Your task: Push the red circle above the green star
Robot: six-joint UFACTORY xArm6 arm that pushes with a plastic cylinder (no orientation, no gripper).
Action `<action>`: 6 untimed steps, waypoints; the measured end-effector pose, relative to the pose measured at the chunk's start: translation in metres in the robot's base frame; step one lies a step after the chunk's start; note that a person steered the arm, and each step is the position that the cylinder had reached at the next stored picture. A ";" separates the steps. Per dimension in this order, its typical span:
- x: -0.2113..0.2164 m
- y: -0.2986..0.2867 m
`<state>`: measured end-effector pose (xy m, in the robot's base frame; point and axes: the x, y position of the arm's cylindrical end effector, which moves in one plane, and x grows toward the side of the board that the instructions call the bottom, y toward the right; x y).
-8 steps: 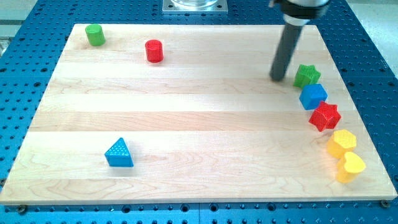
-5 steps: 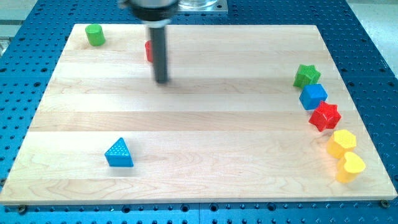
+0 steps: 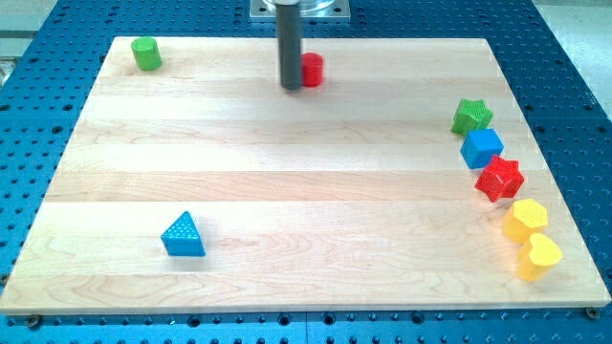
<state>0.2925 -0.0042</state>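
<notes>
The red circle (image 3: 312, 70) stands near the top middle of the wooden board. My tip (image 3: 291, 86) is right against its left side, and the rod hides its left edge. The green star (image 3: 471, 116) sits at the right side of the board, far to the right of the red circle and somewhat lower in the view.
A green cylinder (image 3: 146, 53) is at the top left corner. A blue triangle (image 3: 183, 236) lies at the lower left. Below the green star run a blue cube (image 3: 481, 147), a red star (image 3: 500, 179), a yellow hexagon (image 3: 526, 220) and a yellow heart (image 3: 539, 256).
My tip swept from beside the green star to the left, past the red circle, then came back right. The red circle has slid rightward along the top of the board.
</notes>
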 end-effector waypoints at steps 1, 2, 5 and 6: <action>-0.015 -0.045; -0.034 -0.002; -0.028 0.120; -0.036 0.076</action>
<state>0.2565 0.0715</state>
